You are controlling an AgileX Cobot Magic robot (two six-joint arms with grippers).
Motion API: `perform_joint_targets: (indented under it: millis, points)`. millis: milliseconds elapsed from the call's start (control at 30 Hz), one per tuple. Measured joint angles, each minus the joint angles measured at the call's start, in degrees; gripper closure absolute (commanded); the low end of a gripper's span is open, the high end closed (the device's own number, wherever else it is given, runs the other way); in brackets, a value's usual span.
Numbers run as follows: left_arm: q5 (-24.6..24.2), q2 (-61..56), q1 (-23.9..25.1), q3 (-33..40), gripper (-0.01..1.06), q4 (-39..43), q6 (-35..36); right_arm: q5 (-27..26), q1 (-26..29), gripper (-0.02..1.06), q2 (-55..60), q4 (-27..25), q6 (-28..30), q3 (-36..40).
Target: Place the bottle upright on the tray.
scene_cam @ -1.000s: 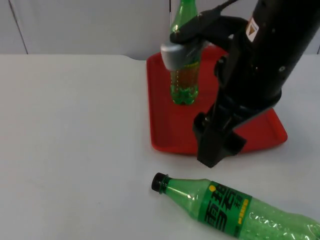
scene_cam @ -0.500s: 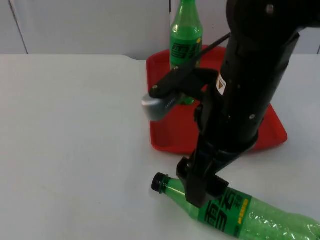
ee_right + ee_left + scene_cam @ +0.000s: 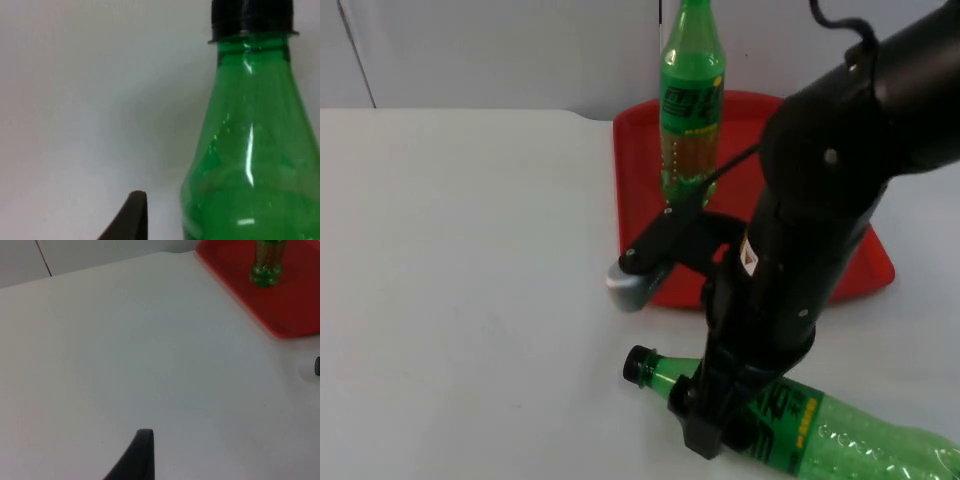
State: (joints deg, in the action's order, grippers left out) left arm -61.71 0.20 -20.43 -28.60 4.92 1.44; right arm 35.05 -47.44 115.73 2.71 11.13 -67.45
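Right end effector [image 3: 715,425] has dropped from the red tray [image 3: 640,200] onto the lying green bottle [image 3: 800,420], lower right; grip still open. Left end effector [image 3: 142,450] waits over the counter [image 3: 470,250].

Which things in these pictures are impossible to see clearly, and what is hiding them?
- Right gripper: in the top view the arm covers its fingers, which are still open.
- Lying bottle: its base is cut off by the picture's edge; its shoulder sits under the arm.
- Tray: the middle is hidden by the right arm.
- Left gripper: one fingertip shows; the arm waits.
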Motion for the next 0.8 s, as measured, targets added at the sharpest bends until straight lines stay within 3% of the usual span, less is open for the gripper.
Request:
perform_joint_targets:
  millis: [467, 533, 633, 667, 733, 767, 800]
  points:
    - [0.0, 0.0, 0.0, 0.0, 0.00, 0.0, 0.0, -1.4, 0.0, 0.12, 4.0, 0.9, -0.2, 0.0]
    - [0.0, 0.0, 0.0, 0.0, 0.00, 0.0, 0.0, -1.3, 0.0, 0.16, 4.3, 1.0, -0.2, 0.0]
    - [0.0, 0.0, 0.0, 0.0, 0.00, 0.0, 0.0, -1.3, 0.0, 0.36, 4.3, 1.3, -0.2, 0.0]
    - [0.0, 0.0, 0.0, 0.0, 0.00, 0.0, 0.0, -1.2, 0.0, 0.36, 4.4, 1.3, -0.2, 0.0]
    - [0.0, 0.0, 0.0, 0.0, 0.00, 0.0, 0.0, -0.9, 0.0, 0.53, 4.4, 1.5, -0.2, 0.0]
    - [0.0, 0.0, 0.0, 0.0, 0.00, 0.0, 0.0, -0.6, 0.0, 0.68, 4.4, 1.6, -0.2, 0.0]
    - [0.0, 0.0, 0.0, 0.0, 0.00, 0.0, 0.0, -0.6, 0.0, 0.73, 4.4, 1.8, -0.2, 0.0]
